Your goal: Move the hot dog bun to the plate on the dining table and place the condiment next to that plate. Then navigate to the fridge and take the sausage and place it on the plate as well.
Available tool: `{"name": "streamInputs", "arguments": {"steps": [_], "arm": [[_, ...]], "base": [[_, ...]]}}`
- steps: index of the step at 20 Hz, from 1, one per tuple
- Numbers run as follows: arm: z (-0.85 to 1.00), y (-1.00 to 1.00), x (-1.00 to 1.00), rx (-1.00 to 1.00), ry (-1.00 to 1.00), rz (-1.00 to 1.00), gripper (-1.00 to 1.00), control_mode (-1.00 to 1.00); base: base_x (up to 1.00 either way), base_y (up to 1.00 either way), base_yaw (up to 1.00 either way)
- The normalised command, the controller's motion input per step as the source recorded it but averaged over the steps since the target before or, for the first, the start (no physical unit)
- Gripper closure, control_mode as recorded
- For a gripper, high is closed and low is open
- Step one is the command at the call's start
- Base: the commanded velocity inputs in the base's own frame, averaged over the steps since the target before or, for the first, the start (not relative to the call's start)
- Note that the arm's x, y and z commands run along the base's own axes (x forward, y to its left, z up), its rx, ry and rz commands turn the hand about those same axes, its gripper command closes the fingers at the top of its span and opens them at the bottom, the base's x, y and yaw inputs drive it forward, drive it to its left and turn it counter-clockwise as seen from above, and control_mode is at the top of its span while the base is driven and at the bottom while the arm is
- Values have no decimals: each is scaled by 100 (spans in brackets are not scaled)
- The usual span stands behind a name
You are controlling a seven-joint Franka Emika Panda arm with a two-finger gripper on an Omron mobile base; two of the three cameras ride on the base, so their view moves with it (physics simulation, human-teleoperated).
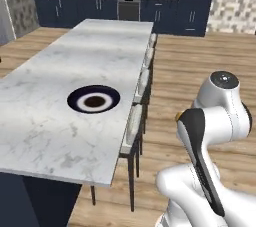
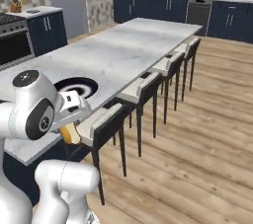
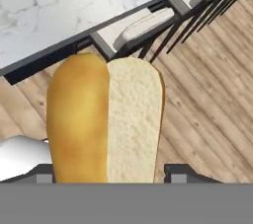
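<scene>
On the table (image 1: 45, 121), plate (image 1: 93, 99) (bun (image 3: 106, 119) between fingers (image 3: 178, 173)).

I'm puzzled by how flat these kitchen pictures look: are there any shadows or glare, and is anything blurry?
Left base view: even light, no glare on the grey-veined marble table. Right base view: soft shade under the dark stools. Hand view: the golden, split hot dog bun looms sharp, held in the gripper.

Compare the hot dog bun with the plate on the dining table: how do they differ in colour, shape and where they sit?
The hot dog bun is golden and cream; the plate is dark with a white ring. The hot dog bun is long and rounded, the plate flat and round. The hot dog bun sits between the hand's fingers, off the marble dining table; the plate rests on it, bare.
</scene>
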Motion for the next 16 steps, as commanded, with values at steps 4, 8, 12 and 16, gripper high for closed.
{"name": "streamInputs", "arguments": {"steps": [4, 8, 12, 16], "arm": [[0, 0, 0, 0, 0, 0, 100, 100], [0, 0, 0, 0, 0, 0, 100, 100], [0, 0, 0, 0, 0, 0, 100, 100], [0, 0, 0, 0, 0, 0, 100, 100]], "base": [[46, -59, 55], [46, -59, 55], [44, -62, 55], [45, -63, 55]]}}
